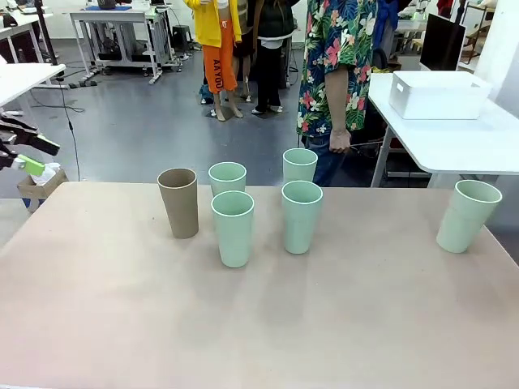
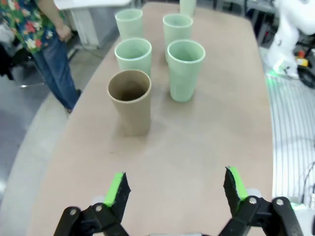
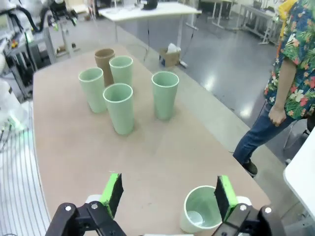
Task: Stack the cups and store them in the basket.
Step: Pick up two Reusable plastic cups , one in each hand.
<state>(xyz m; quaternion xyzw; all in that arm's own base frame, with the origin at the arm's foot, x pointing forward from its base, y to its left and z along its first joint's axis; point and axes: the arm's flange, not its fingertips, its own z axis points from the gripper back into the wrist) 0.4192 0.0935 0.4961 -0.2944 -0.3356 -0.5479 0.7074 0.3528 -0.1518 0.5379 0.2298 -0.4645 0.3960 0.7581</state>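
The broad beige tabletop [image 1: 259, 324] carries six cups. The large white rectangular plastic basket [image 1: 438, 96] sits well apart on a second white tabletop [image 1: 486, 146], far right. A tan-brown matte tumbler [image 1: 178, 203] stands just left of four pale mint green tumblers [image 1: 233, 228] clustered mid-table. A fifth mint tumbler [image 1: 468, 215] stands alone near the right edge. The left gripper [image 2: 174, 189] hangs at the left end, jaws spread wide, empty. The right gripper [image 3: 167, 194] hovers near the lone tumbler, jaws wide apart, empty.

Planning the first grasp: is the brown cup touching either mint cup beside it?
Apart. Front view: a gap shows between the brown cup and both the rear mint cup and the front mint cup.
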